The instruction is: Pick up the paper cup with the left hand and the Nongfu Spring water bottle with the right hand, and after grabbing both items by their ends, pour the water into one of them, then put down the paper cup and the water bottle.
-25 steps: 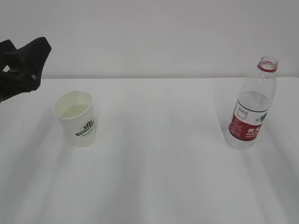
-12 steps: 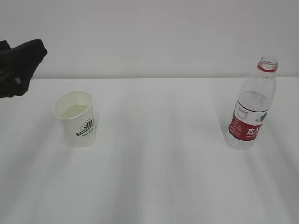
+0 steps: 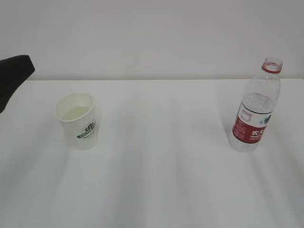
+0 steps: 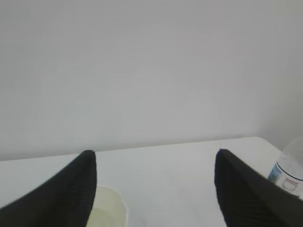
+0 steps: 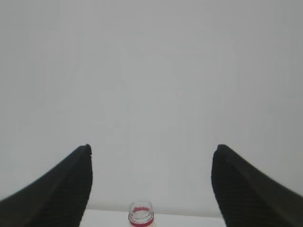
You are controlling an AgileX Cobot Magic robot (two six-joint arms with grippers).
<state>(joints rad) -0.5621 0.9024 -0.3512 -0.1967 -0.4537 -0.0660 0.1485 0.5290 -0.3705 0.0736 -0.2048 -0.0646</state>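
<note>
Currently I am seeing the left tool (image 4: 154,189) hanging released, jaws standing wide, with the cup (image 4: 108,213) just below its left jaw. The right tool (image 5: 151,184) is likewise hanging spread and gripping nothing, pointing level with the bottle (image 5: 141,213) neck low in its view. Both are sitting upright and well apart on the tabletop (image 3: 161,180), cup (image 3: 77,120) left and bottle (image 3: 254,108) right, I judge so each arm is facing its own item. I am counting one cup, holding a shallow pool, one uncapped bottle, two tools.

paper cup (image 3: 76,120): upright, left, water (image 3: 76,112) inside | Nongfu Spring water bottle (image 3: 254,108): upright, uncapped, right
</note>
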